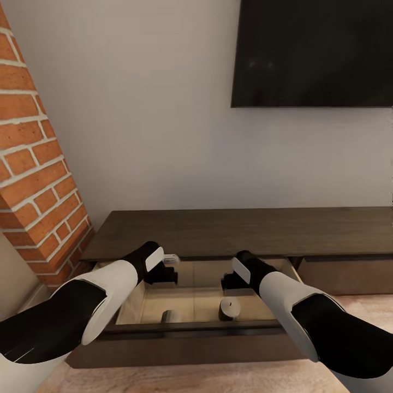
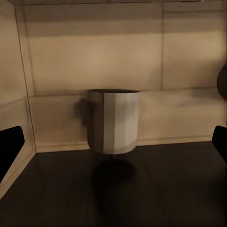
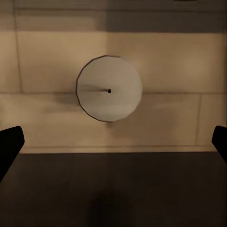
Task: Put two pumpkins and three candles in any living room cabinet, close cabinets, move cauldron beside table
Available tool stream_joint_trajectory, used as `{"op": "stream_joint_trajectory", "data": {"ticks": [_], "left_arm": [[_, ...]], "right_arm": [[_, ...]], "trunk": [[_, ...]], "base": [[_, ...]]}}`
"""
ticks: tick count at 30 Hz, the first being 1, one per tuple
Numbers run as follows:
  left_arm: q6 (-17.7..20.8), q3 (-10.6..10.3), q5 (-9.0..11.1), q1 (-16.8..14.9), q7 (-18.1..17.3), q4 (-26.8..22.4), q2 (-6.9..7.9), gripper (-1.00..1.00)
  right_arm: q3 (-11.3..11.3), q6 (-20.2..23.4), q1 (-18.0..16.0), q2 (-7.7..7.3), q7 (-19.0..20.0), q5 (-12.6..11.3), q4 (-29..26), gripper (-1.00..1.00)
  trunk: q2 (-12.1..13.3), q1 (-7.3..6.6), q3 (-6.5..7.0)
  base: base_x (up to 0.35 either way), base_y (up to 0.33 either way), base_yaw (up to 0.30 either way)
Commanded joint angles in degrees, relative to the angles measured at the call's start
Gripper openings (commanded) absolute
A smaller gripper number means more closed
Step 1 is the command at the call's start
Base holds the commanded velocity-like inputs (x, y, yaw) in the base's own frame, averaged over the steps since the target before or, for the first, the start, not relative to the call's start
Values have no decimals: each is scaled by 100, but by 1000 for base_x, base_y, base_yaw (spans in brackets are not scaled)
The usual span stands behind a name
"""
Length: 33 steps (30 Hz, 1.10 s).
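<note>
The long dark-brown cabinet (image 1: pixel 218 232) stands against the wall with one drawer (image 1: pixel 199 299) pulled out, showing its pale wood inside. Two grey candles are in the drawer. One candle (image 1: pixel 171 315) (image 2: pixel 113 120) lies on its side below my left gripper (image 1: pixel 164 274). The other candle (image 1: pixel 229 308) (image 3: pixel 109 88) stands upright, wick up, below my right gripper (image 1: pixel 232 282). Both grippers hover over the drawer, open, with nothing between them; their dark fingertips (image 2: pixel 9 146) (image 3: pixel 9 142) show far apart at the edges of the wrist views. Pumpkins, cauldron and table are out of view.
A black TV (image 1: pixel 316 52) hangs on the white wall above the cabinet. A red brick column (image 1: pixel 33 180) stands at the left, close to the cabinet's end. To the right is a shut drawer front (image 1: pixel 344 275). Pale wood floor (image 1: pixel 191 379) lies in front.
</note>
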Motion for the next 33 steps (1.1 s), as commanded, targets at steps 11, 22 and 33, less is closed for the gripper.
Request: {"op": "stream_joint_trajectory", "data": {"ticks": [11,22,33], "left_arm": [[347,-24,61,-1,46,-8,0,100],[395,-24,61,-1,46,-8,0,100],[425,-24,61,-1,38,-8,9,100]], "right_arm": [[-7,66,-1,-1,-51,-68,-9,100],[-23,352,-1,-1,-22,-87,-17,100],[-31,657,-1,-4,-36,-99,-19,100]], "trunk": [[13,-29,239],[183,-135,466],[263,-179,502]], "base": [[0,0,0],[0,0,0],[0,0,0]]}}
